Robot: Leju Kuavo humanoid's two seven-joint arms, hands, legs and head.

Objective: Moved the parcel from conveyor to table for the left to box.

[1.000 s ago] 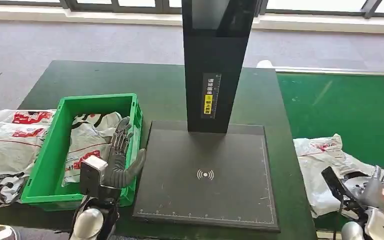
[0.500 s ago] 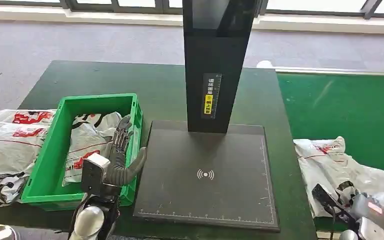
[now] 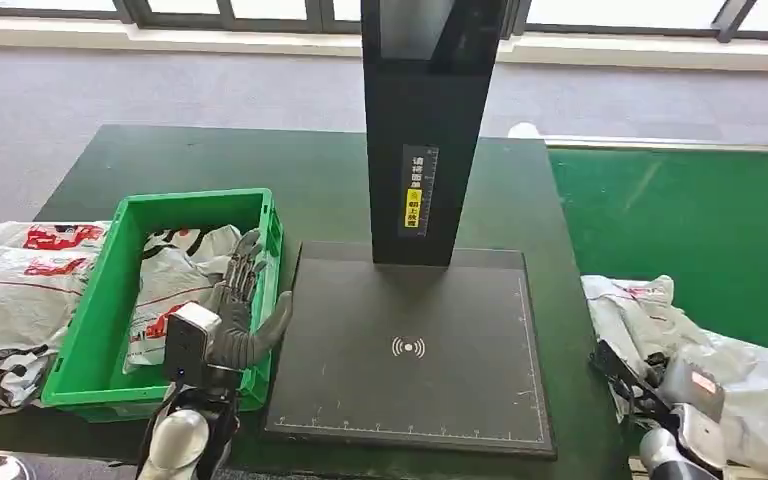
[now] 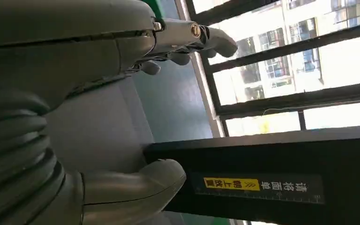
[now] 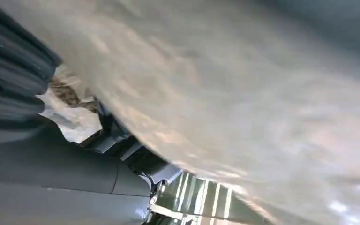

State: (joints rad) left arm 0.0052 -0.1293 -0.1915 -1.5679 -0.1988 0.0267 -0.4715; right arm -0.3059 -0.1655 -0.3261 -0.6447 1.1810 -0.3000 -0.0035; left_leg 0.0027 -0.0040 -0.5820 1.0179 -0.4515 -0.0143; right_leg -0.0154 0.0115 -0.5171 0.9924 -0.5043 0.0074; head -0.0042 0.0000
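One grey parcel (image 3: 705, 370) under the right hand (image 3: 682, 388), grip unclear; left hand (image 3: 240, 320) spread, empty, beside one green crate (image 3: 95, 330).

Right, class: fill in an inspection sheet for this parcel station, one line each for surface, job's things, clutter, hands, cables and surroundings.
Surface: dark green table carrying a black scan pad with a black column.
Job's things: grey parcels on the green conveyor; green box holding parcels.
Clutter: more parcels heaped beside the box, away from the pad.
Hands: left hand over the box's edge by the pad, fingers spread, holding nothing; right hand down among the conveyor parcels, grasp unclear.
Cables: dark lead at the right wrist.
Surroundings: grey carpet, windows.
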